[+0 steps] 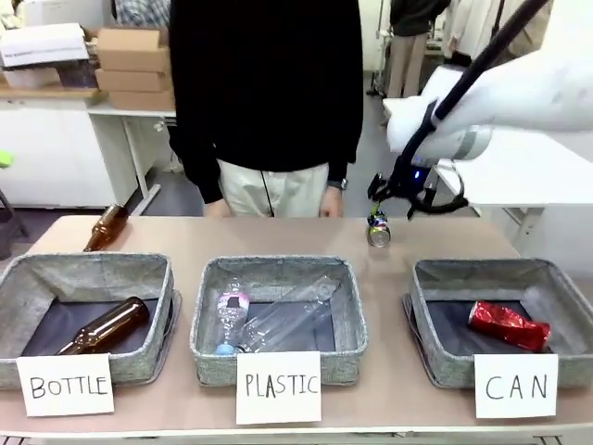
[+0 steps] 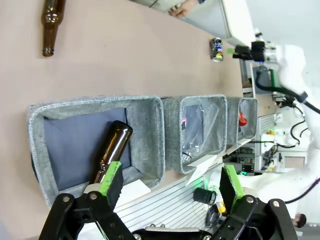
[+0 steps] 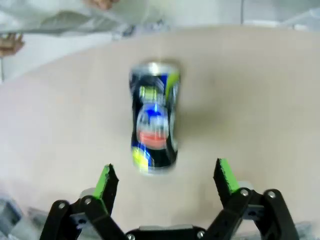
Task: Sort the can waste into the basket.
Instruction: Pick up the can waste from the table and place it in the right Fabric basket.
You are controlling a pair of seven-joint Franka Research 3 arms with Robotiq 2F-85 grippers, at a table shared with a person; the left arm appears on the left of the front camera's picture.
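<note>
**Materials and shapes.** A brown glass bottle [image 1: 107, 227] lies on the table [image 1: 278, 239] at far left. Three rectangular baskets of grey woven fabric with dark lining stand in a row, each fronted by a white handwritten card. The BOTTLE basket [image 1: 88, 262] holds a second brown bottle [image 1: 107, 326]. The PLASTIC basket [image 1: 278, 264] holds clear, crumpled plastic bottles [image 1: 278, 320]. The silver can [image 1: 378, 230], dented metal with dark multicoloured print, rests on the table beyond the gap between the PLASTIC basket and the CAN basket [image 1: 491, 267]. It appears to lie on its side. The red can [image 1: 508, 324], shiny and crushed, lies inside the CAN basket behind the CAN card [image 1: 516, 385].

**Position relative to the claw.** The left claw [image 2: 170, 177] is released, with its green pads spread wide. It hangs high, short of the near edge of the BOTTLE basket, well apart from both cans. The right claw [image 3: 165, 175] is also released. It hovers just above the silver can. In the right wrist view, which is blurred, the can's near end sits between the two pads, nearer the left-hand one and touching neither.

**Surface and room.** The table is smooth and tan. A person in a black sweater [image 1: 269, 83] stands at its far side. Cardboard boxes [image 1: 134, 60] are stacked on a white bench behind.
</note>
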